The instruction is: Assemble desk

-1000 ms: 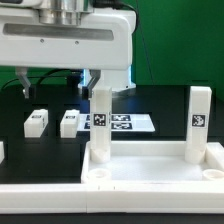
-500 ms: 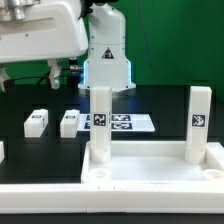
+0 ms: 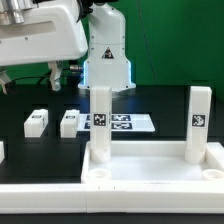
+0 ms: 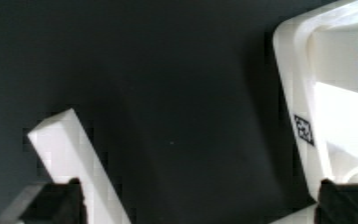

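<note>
The white tabletop lies at the near edge of the black table. A left leg and a right leg stand upright in its 2 far corners. 2 loose legs lie left of the marker board. The gripper hangs above, fingers spread, holding nothing.

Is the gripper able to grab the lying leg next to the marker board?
Probably yes. The gripper is open and hangs above the table, and nothing lies over that leg; the other loose leg sits apart beside it.
</note>
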You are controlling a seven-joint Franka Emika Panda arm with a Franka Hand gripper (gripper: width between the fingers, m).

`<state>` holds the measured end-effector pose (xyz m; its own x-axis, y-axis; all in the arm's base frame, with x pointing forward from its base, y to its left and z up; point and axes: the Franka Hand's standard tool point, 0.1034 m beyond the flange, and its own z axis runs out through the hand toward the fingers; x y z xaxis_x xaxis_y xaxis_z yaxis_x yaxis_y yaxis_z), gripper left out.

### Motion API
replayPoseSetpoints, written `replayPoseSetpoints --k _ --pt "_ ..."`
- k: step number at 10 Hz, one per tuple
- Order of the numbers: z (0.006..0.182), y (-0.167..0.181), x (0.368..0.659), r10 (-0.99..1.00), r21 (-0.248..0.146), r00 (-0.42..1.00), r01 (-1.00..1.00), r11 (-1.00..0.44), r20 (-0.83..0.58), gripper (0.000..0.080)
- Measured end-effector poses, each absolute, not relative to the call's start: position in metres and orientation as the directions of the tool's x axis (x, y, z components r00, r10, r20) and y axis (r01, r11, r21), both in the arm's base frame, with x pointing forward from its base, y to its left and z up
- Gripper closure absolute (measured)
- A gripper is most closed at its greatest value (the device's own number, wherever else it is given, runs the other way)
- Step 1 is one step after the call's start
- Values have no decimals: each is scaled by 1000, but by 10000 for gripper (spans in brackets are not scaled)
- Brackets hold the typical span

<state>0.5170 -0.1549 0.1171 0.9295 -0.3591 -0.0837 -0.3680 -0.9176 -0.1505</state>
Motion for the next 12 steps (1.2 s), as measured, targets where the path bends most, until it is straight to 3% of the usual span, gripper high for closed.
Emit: replayPoseSetpoints --k 3,5,8,9,12 --pt "93 -145 475 -325 -195 882 -405 -893 -342 151" --pt "92 -138 477 -330 -183 828 -449 -875 -454 151" --pt "88 -134 470 -270 -196 751 -467 -862 -603 151" --pt "85 -131 451 -237 -192 662 -507 -840 -711 151" --pt "64 -125 434 -212 -173 598 -520 -837 -773 151"
